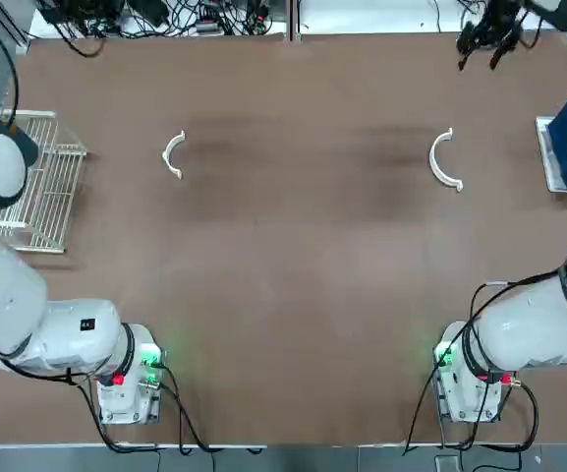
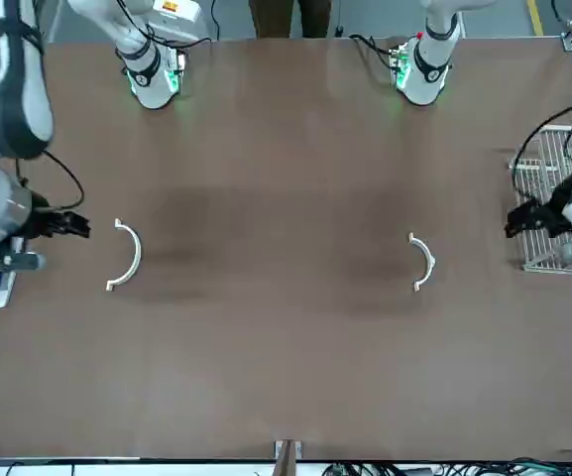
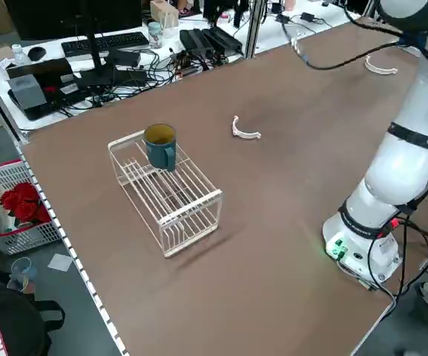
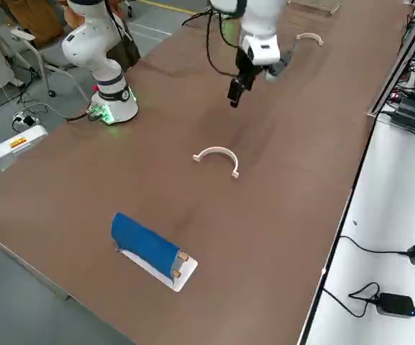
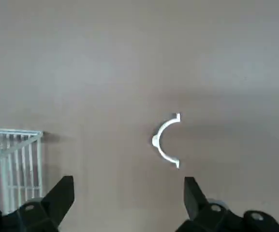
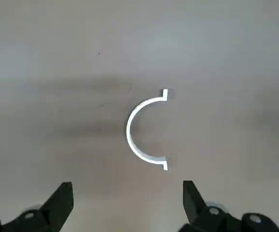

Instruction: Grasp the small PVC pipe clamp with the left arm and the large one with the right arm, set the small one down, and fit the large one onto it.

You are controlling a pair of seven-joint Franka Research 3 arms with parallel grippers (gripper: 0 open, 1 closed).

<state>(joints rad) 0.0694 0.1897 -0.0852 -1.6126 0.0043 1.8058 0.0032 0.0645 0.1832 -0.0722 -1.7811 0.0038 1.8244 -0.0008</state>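
The small PVC pipe clamp [image 1: 173,155], a thin white arc, lies flat on the brown table, on the left half. In the left wrist view the small clamp [image 5: 165,140] rests on the table beyond my open left gripper [image 5: 128,181], untouched. The large one [image 1: 444,159], a bigger white half-ring, lies on the right half. My right gripper [image 6: 127,184] hovers open short of the large clamp [image 6: 146,129], with nothing between its fingers. The front view shows the right gripper [image 2: 72,226] beside the large clamp [image 2: 125,256], and the left gripper [image 2: 518,220] out past the small clamp [image 2: 421,260].
A white wire rack [image 1: 42,182] stands at the table's left edge with a teal mug [image 3: 159,144] on it. At the right edge a blue roll [image 4: 146,244] lies on a white board. Cables run along the far edge [image 1: 165,20].
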